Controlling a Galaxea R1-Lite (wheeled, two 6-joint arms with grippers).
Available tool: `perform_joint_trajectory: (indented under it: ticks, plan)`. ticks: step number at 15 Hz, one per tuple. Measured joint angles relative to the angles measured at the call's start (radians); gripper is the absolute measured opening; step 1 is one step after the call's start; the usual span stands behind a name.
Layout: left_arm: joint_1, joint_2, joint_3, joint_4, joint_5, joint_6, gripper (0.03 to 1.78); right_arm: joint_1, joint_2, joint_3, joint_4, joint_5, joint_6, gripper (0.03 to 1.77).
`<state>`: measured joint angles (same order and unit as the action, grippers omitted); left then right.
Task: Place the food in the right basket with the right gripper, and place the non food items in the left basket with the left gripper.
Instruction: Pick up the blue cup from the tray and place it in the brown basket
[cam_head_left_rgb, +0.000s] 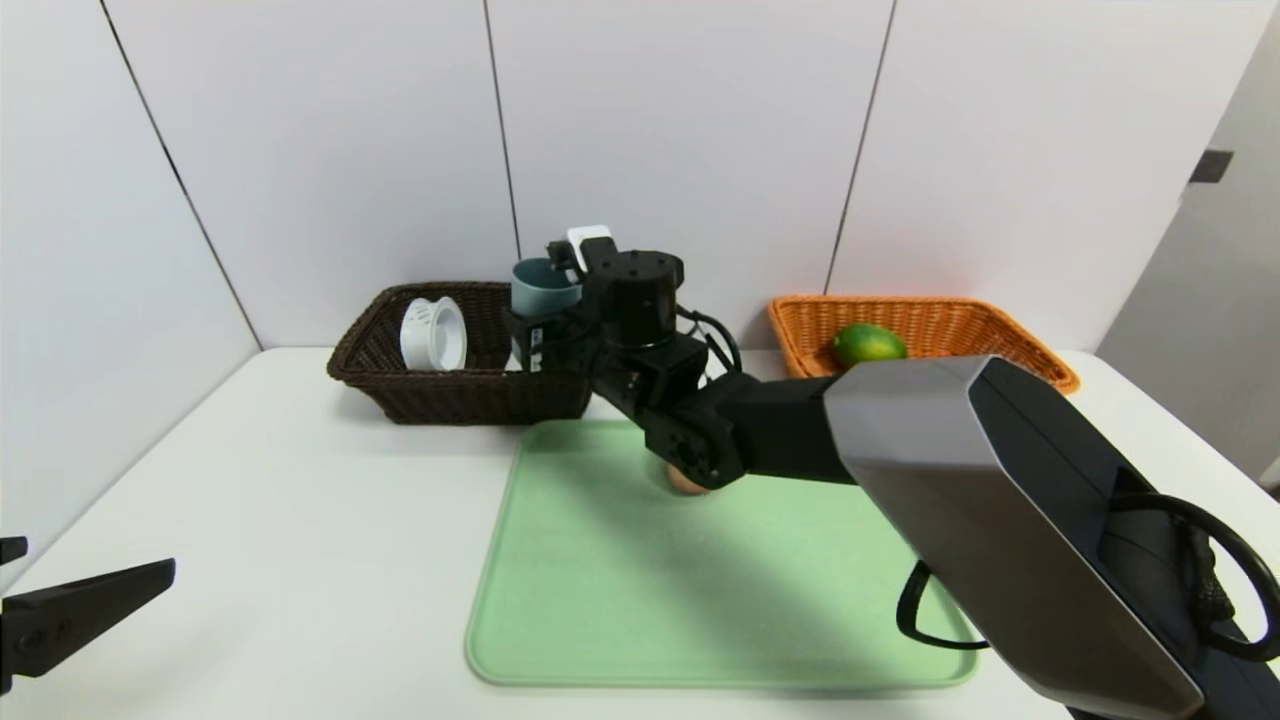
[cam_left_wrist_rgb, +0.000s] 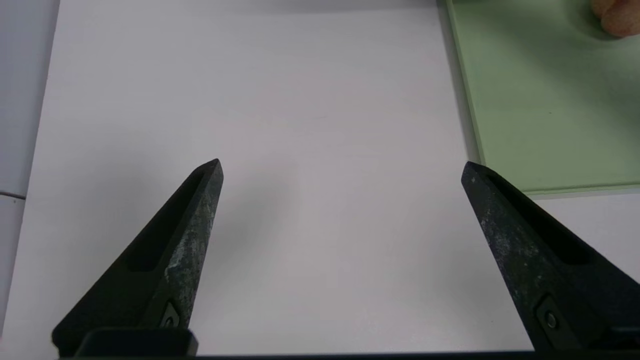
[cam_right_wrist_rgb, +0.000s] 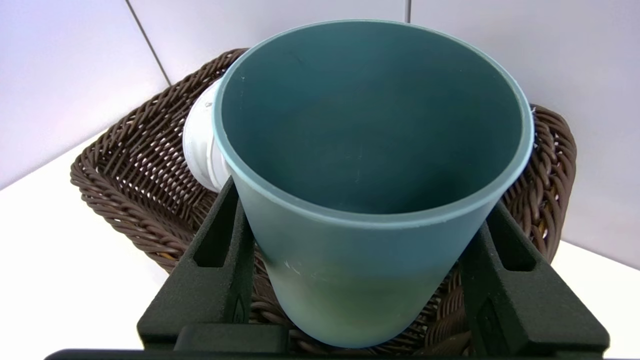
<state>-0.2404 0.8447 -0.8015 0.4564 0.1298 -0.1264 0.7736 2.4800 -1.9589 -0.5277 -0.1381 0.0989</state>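
So the right gripper (cam_right_wrist_rgb: 357, 280) is reaching way across to the dark brown wicker basket (cam_head_left_rgb: 455, 390) on the left side of the table, and it's got its fingers (cam_right_wrist_rgb: 220, 260) clamped on either side of a blue-grey plastic cup (cam_right_wrist_rgb: 370, 165). The cup is upright, mouth up, held over the near right end of that basket, above the rim. Inside the basket there's already a white spool-like container (cam_head_left_rgb: 433, 333) lying on its side, just beside the cup.

Over on the right, the orange wicker basket (cam_head_left_rgb: 960, 320) has the green citrus fruit (cam_head_left_rgb: 869, 344) sitting in it. The peach (cam_head_left_rgb: 685, 481) is on the green mat (cam_head_left_rgb: 620, 590) in the middle of the white table (cam_head_left_rgb: 300, 520), mostly hidden under the right arm; you only catch a bit of its pinkish skin poking out. It also shows at the top right corner of the view from the left wrist camera.

The left gripper (cam_left_wrist_rgb: 340, 170) is down at the near left edge of the table, hovering over bare tabletop just beside the mat's edge, fingers spread wide apart with nothing between them.

There's something white peeking out behind the right wrist, can't tell what it is.
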Motion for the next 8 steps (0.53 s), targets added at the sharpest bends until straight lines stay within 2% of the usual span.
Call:
perform_joint_trajectory:
  ticks: [2, 4, 8]
  plan:
    - [0.004, -0.013, 0.000, 0.016, 0.000, 0.000, 1.69, 0.000, 0.010, 0.000, -0.019, -0.004, -0.016, 1.13]
    - [0.006, -0.029, -0.002, 0.040, -0.001, 0.007, 1.69, 0.000, 0.016, 0.000, -0.031, -0.018, -0.024, 1.27]
    - [0.007, -0.053, 0.004, 0.056, -0.001, 0.014, 1.69, 0.001, 0.018, 0.000, -0.031, -0.020, -0.024, 1.44]
